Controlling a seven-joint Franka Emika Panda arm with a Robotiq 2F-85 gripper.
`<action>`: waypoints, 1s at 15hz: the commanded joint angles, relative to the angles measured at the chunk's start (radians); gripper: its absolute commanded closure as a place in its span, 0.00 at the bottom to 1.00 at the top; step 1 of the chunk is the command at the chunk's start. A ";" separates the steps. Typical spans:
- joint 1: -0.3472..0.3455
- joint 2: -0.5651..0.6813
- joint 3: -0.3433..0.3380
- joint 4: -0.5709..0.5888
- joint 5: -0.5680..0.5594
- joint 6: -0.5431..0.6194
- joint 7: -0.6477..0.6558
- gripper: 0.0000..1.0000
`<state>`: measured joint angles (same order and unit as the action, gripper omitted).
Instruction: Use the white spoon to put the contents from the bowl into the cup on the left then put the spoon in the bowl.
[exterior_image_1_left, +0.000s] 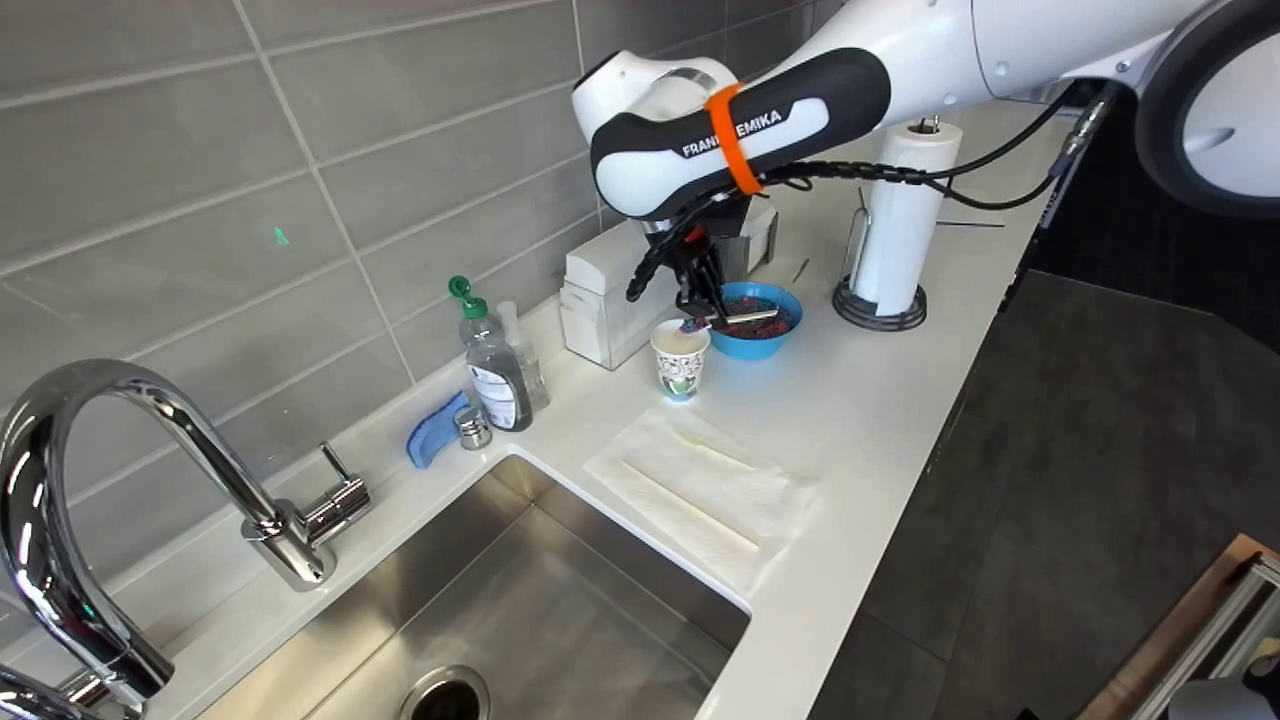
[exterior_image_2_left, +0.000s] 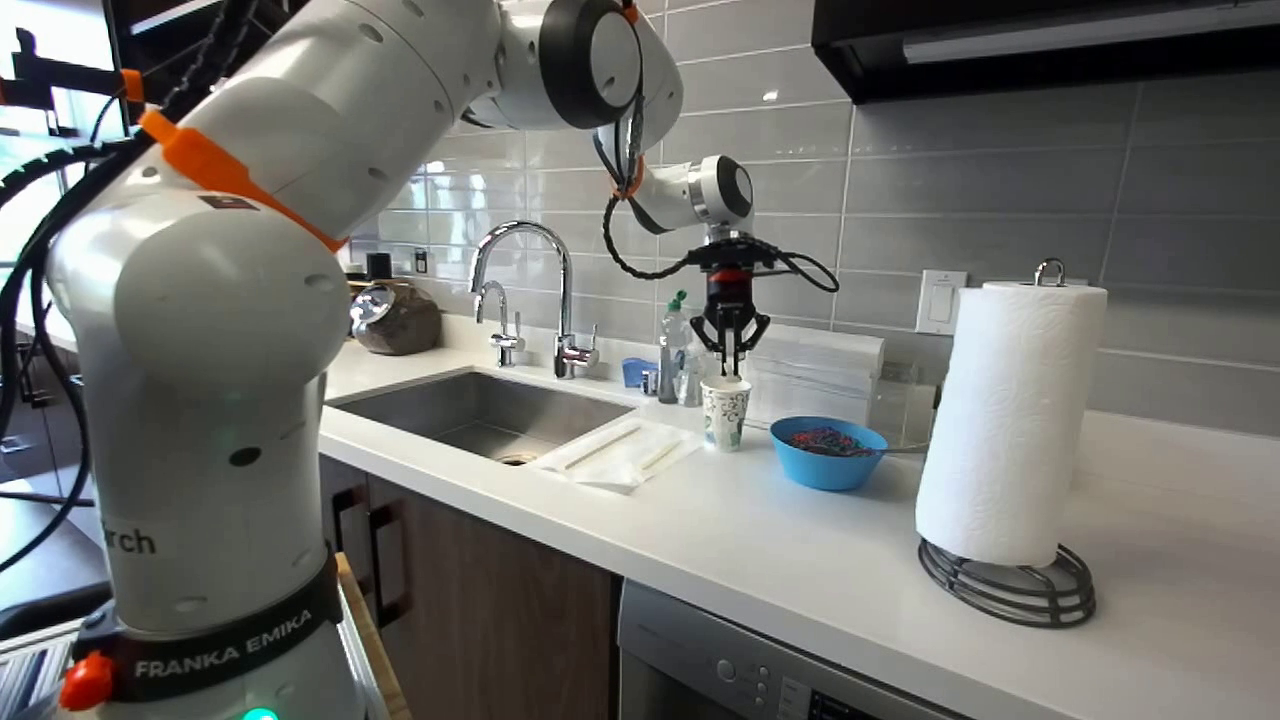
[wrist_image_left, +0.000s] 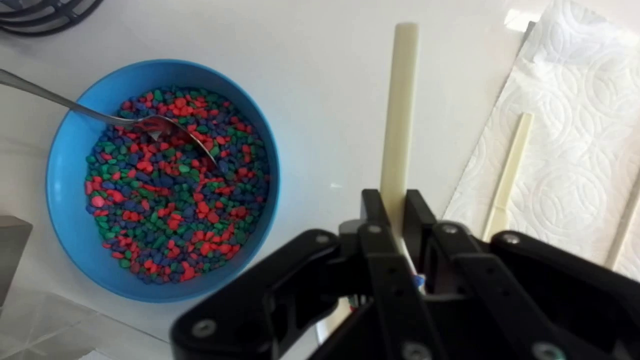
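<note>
In the wrist view the gripper (wrist_image_left: 395, 201) pinches the spoon (wrist_image_left: 401, 110), handle toward twelve o'clock, head mostly hidden. At nine sits the bowl (wrist_image_left: 70, 170); a metal spoon (wrist_image_left: 100, 115) crosses its rim between ten and eleven, handle cut off. In an exterior view the cup (exterior_image_1_left: 681, 366) stands at eight o'clock from the bowl; whether the spoon touches it is unclear.

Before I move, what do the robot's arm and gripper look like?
The Franka Emika Panda arm is white and rounded, with black panels, FRANKA EMIKA lettering, orange straps and black cables along it. The Robotiq gripper is black, with a red band, angular jointed linkages and silvery screws.
</note>
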<state>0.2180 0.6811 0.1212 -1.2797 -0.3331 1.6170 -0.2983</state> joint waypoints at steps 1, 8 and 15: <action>0.027 0.088 -0.012 0.124 -0.019 -0.053 -0.013 0.96; 0.077 0.198 -0.022 0.299 -0.030 -0.176 -0.021 0.96; 0.104 0.241 -0.047 0.423 -0.062 -0.325 -0.061 0.96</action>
<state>0.3074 0.8766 0.0957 -0.9493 -0.3756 1.3680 -0.3187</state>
